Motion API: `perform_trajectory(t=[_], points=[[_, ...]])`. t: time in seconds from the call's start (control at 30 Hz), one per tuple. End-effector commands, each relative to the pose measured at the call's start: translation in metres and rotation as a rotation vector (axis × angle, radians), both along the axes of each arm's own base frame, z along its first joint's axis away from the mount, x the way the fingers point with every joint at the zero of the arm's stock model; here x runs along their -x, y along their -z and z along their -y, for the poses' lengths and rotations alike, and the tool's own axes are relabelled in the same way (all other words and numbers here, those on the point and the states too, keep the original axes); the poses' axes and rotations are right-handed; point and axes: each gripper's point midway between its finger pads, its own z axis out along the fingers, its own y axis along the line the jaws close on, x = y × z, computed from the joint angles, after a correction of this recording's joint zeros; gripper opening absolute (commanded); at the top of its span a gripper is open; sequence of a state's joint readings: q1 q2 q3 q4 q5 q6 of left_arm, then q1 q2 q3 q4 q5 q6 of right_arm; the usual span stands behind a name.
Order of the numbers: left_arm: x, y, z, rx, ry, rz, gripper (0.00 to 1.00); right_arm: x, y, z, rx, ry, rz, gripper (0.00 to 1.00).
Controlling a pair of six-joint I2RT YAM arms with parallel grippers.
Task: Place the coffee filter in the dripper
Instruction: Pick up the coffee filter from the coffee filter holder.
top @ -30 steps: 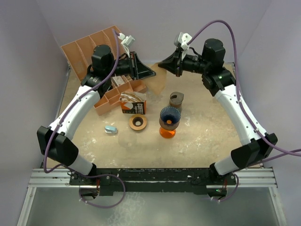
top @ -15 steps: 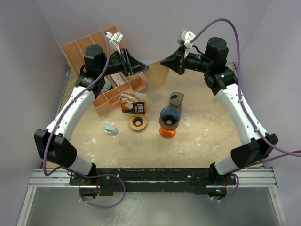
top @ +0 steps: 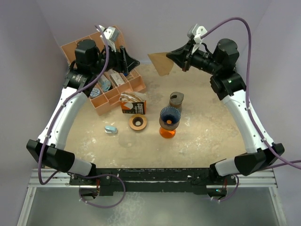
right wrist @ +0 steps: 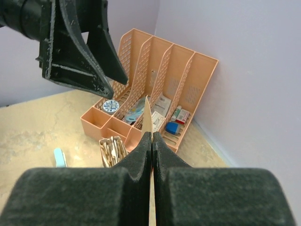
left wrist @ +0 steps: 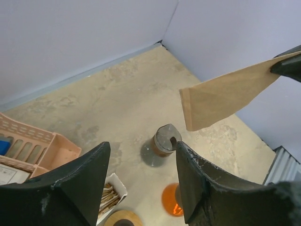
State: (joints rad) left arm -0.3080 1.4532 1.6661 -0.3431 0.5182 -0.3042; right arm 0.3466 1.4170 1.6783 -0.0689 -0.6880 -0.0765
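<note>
Starting at the near edge, a broad band of bare table [top: 155, 150] lies in front of the arm bases. Beyond it sit a small light-blue object [top: 110, 129], a brown ring [top: 138, 122] and the blue ribbed dripper [top: 169, 115]. The dripper stands upright on its orange base [top: 167, 133], mouth uncovered, with free table on its right out to the edge. Just behind the ring stands the coffee filter box [top: 133, 104]. Behind the dripper is a lidded brown jar [top: 176, 99], near it but apart. Farther left, the peach organizer tray [top: 113, 92] and file rack [top: 87, 44] fill the far-left corner against the wall. Farthest back and raised, the right gripper [top: 172, 56] has its fingers pressed together on one corner of the brown paper coffee filter [top: 160, 63]. The filter hangs in the air over the far table, well apart from the dripper. The left gripper [top: 133, 62] faces it with fingers spread, touching nothing, and a gap of air separates it from the filter's free edge.
</note>
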Motion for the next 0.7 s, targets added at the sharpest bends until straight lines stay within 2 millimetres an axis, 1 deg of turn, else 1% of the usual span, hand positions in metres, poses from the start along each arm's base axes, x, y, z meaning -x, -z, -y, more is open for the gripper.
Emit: perform_trajectory(t=[0.0,0.1,0.23,0.37,0.47,0.57,0.67], points=[[0.001,-0.017,-0.004,-0.049,-0.035,0.084,0.56,-0.005,-0.034,0.008,-0.111,0.077,0.013,0.0],[0.0,-0.016,0.002,-0.087,-0.037,0.104,0.58,-0.012,-0.042,0.011,-0.163,0.113,-0.015,0.0],[-0.005,-0.012,0.008,-0.167,-0.057,0.133,0.59,-0.015,-0.044,0.009,-0.201,0.112,-0.046,0.0],[-0.012,-0.016,0.017,-0.215,-0.078,0.162,0.6,-0.021,-0.044,0.007,-0.253,0.119,-0.1,0.0],[-0.016,-0.016,0.027,-0.256,-0.083,0.181,0.6,-0.025,-0.048,0.006,-0.3,0.131,-0.146,0.0],[-0.013,-0.016,0.042,-0.299,-0.07,0.202,0.6,-0.032,-0.051,0.008,-0.34,0.158,-0.187,0.0],[-0.01,-0.012,0.058,-0.331,-0.043,0.214,0.61,-0.037,-0.049,0.008,-0.366,0.173,-0.228,0.0]])
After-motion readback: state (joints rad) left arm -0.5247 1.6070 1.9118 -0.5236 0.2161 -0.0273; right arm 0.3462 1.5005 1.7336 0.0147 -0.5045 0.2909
